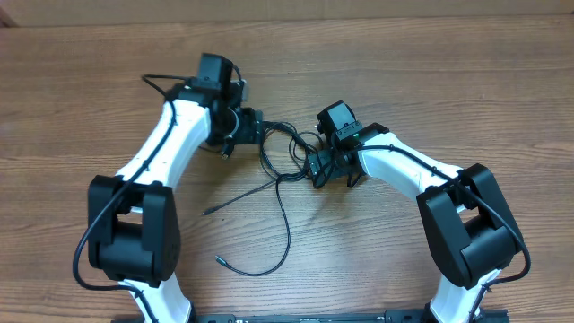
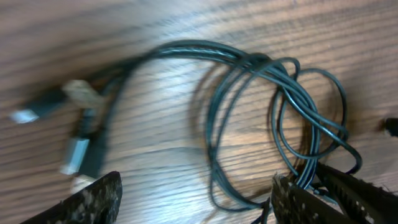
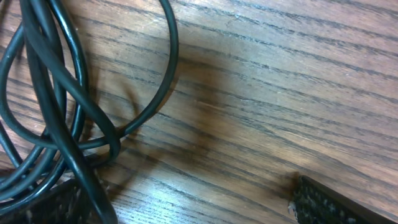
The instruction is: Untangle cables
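The cables (image 1: 280, 148) lie as a tangle of thin black cords on the table between my two grippers. Two loose strands trail toward the front and end in small plugs (image 1: 208, 212). My left gripper (image 1: 255, 126) is at the tangle's left side and open. In the left wrist view the cable loops (image 2: 249, 118) spread over the wood, some strands run between the left gripper's (image 2: 194, 186) jaws close to the right finger, and blurred plugs (image 2: 74, 152) lie at the left. My right gripper (image 1: 314, 167) is at the tangle's right side and wide open. In the right wrist view the cords (image 3: 59, 112) cross the left finger, and bare wood shows between the right gripper's (image 3: 183, 196) jaws.
The wooden table (image 1: 404, 72) stretches all around the tangle. Both white arms (image 1: 161, 152) reach in from the front edge, their black bases (image 1: 134, 224) at the front left and front right. A long strand curves to a plug (image 1: 220, 260) near the front.
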Available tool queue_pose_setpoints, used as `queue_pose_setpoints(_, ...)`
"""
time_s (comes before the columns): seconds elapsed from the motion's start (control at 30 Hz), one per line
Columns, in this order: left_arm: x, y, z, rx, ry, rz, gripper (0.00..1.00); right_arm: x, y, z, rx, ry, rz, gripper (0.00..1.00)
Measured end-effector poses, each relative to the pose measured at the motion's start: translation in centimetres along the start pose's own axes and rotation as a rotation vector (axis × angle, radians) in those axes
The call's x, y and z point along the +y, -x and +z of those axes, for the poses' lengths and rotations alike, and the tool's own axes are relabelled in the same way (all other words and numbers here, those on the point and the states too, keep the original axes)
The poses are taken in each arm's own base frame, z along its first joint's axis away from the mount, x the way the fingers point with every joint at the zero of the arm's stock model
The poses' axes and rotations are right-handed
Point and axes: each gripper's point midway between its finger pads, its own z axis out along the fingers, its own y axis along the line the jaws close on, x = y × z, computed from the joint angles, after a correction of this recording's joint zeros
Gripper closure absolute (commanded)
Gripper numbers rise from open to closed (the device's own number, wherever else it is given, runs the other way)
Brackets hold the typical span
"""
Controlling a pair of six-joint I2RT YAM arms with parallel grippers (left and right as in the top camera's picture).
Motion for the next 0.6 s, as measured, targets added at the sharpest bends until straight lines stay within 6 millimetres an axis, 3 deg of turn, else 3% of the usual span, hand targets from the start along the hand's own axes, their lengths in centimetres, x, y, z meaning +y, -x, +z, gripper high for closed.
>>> queue_pose_setpoints(0.23,-1.5,-1.5,4.2,0.039,-0.023,0.032,0.25,0.2,0.0,0.0,0.001,0.009,-0.003,0.00)
queue_pose_setpoints(0.43,-1.7,-1.5,5.8,0.038,-0.021,0.021,0.28,0.2,0.0,0.0,0.001,0.011,-0.003,0.00)
queue_pose_setpoints(0.53,-1.7,-1.4,6.0,0.034,-0.017,0.007,0.46,0.2,0.0,0.0,0.000,0.012,-0.003,0.00)
queue_pose_setpoints(0.57,-1.7,-1.3,6.1,0.030,-0.017,0.004,0.52,0.2,0.0,0.0,0.000,0.012,-0.003,0.02)
queue_pose_setpoints(0.6,-1.7,-1.3,6.2,0.031,-0.016,-0.002,0.55,0.2,0.0,0.0,0.001,0.013,-0.004,0.11)
